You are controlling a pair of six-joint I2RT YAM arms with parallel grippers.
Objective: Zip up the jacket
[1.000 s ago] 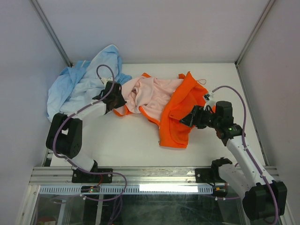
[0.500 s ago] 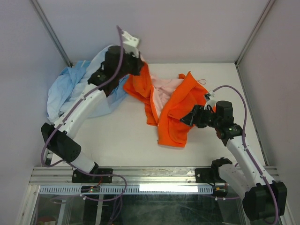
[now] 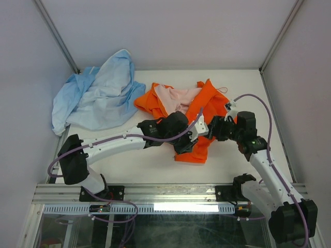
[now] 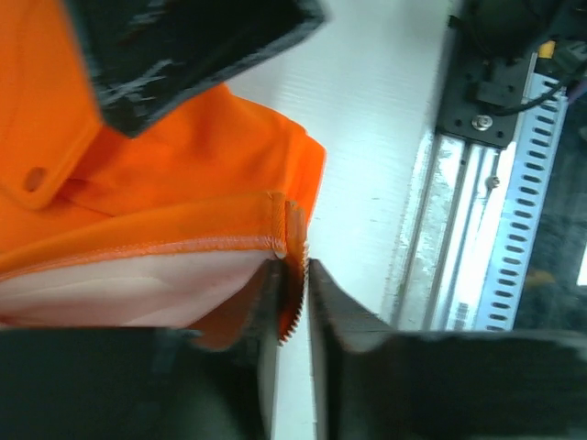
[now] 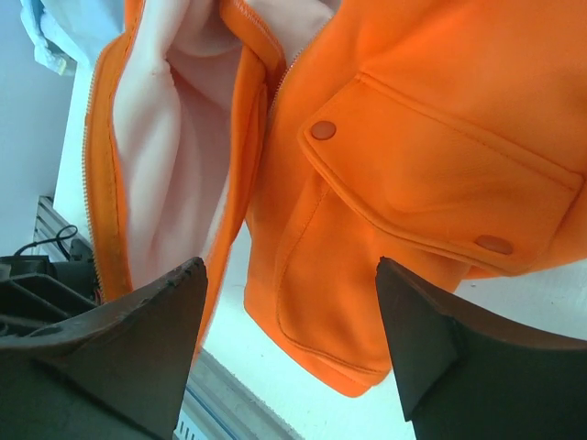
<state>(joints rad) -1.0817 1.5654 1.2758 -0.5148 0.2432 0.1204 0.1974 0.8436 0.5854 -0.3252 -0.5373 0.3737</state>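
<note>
Inside the narrow left hand [image 4: 293, 271] sits the jacket [image 4: 174, 179] edge, pinched; the right hand [image 5: 289, 268] hovers wide above.

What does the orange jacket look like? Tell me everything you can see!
The jacket is bright orange soft-looking fabric with pale pink lining. It lies crumpled and unzipped on the white table, open so the lining shows. It has a flap pocket with round snap buttons and zipper teeth along its edges. The left fingers pinch one zipper edge at a corner; the right fingers stand open above the pocket.
</note>
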